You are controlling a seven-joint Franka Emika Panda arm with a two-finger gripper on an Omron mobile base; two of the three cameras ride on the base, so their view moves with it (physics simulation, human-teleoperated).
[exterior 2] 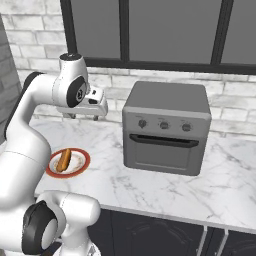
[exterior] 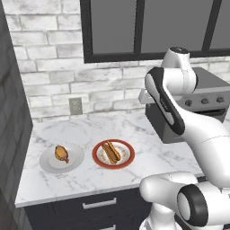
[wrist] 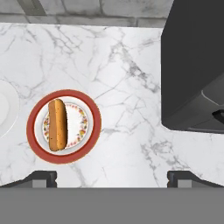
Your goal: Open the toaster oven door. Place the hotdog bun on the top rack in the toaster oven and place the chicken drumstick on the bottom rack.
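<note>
White marbled bench [exterior 2: 150,187] beneath a brick wall and dark-framed window. On it, from largest to smallest: the toaster oven [exterior 2: 166,127], dark grey and boxy, standing toward the right of the bench in the right base view; its left part is hidden behind the arm in the left base view, and in the hand view it is cut off by the right edge. The toaster oven door [exterior 2: 163,154] is shut, black bar handle across its top, three knobs above; the racks inside cannot be seen.

Left of the oven, well apart from it, a red-rimmed plate [exterior: 98,158] carries the hotdog bun [exterior: 110,152]; in the right base view the arm covers the plate's left edge. Just beside it on the left, a plain white plate [exterior: 74,164] carries the chicken drumstick [exterior: 61,153]; in the hand view only the rim of this plate enters at the left edge.

The end effector [wrist: 112,176] hangs above the bench between the red-rimmed plate and the oven, jaws spread wide and holding nothing; its tips barely rise above the lower margin of the hand view.
</note>
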